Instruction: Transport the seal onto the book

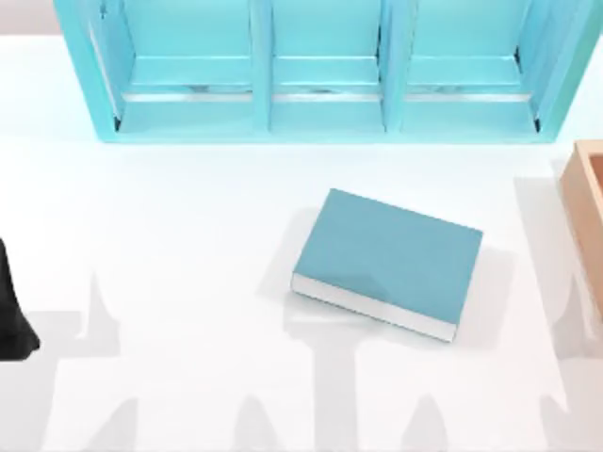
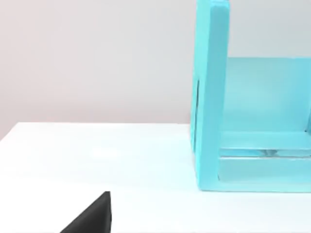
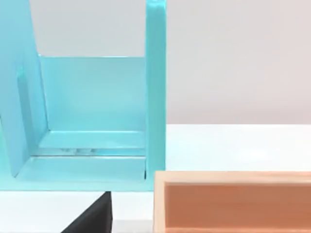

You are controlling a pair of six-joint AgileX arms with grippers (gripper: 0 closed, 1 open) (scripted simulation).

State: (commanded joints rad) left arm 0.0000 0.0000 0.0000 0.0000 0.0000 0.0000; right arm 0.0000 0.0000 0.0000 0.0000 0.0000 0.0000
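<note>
Far left of the book (image 1: 386, 264), at the bench (image 1: 170, 235) edge, the left arm (image 1: 11, 311) sits parked as a dark shape, and I cannot tell how its jaws stand. Behind the book stands the light-blue shelf (image 1: 320, 113). The book lies flat, slightly right of the bench's middle, its long axis running left to right and dipping a little toward the right, white page edges facing the near side, cover up and bare. Right of the book an open tan box (image 1: 589, 217) meets the bench edge, with the right arm (image 3: 92, 218) just beside it, jaws likewise impossible to judge. Where the seal lies from the book I cannot tell, so the nearer arm stays undecided.
</note>
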